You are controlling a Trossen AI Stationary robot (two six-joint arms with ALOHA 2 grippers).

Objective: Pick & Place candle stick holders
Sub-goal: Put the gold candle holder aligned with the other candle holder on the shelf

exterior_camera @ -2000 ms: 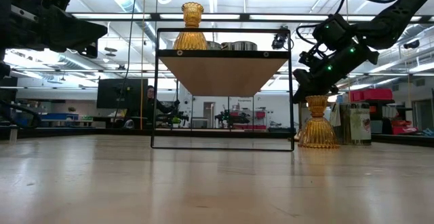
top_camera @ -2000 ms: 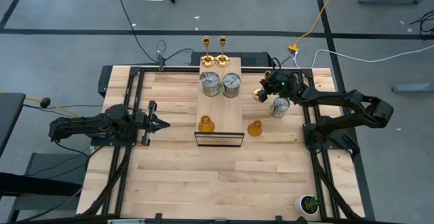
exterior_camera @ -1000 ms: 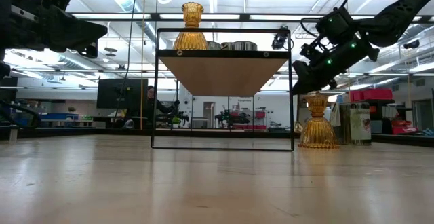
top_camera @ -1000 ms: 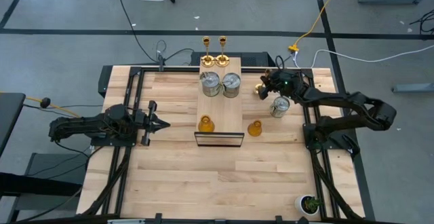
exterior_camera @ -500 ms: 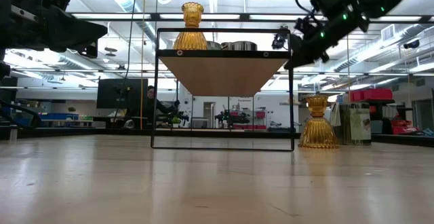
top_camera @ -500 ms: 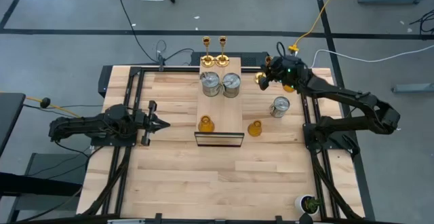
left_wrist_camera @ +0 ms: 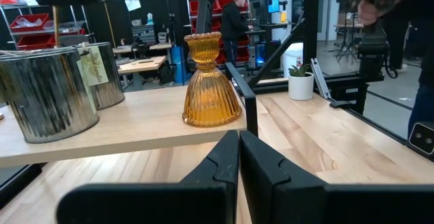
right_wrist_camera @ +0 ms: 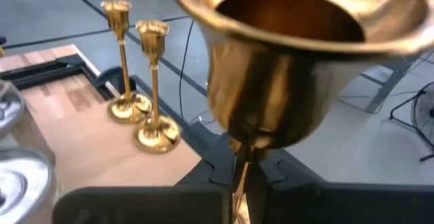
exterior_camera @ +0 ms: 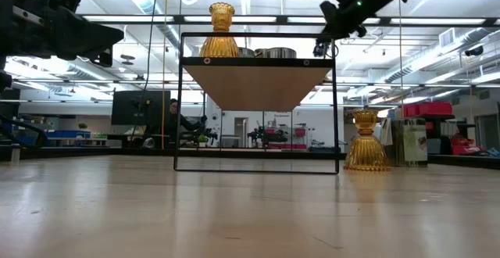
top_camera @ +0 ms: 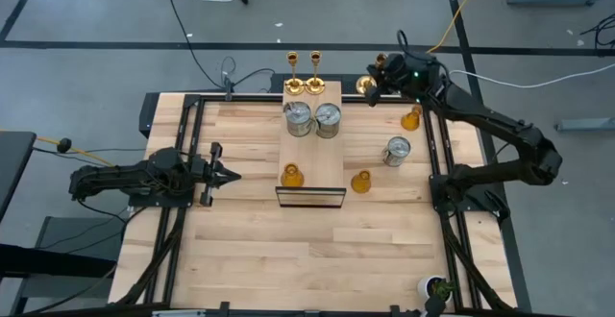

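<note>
A gold candlestick [right_wrist_camera: 285,68] is clamped by its thin stem in the right gripper [top_camera: 377,74], held aloft near the upper centre-right of the high view, just past the table's far edge. The right arm stretches long from the right side, elbow bent. Two more gold candlesticks [top_camera: 304,72] stand upright at the far end of the raised shelf [top_camera: 332,154], with two silver cans [top_camera: 312,118] in front of them and an amber holder [top_camera: 291,175] nearer. On the table [top_camera: 250,250] to the right sit a third can [top_camera: 396,151] and two amber holders [top_camera: 361,182]. The left gripper [top_camera: 229,175], fingers pressed together on nothing, is held above the table at centre-left, pointing toward the shelf.
</note>
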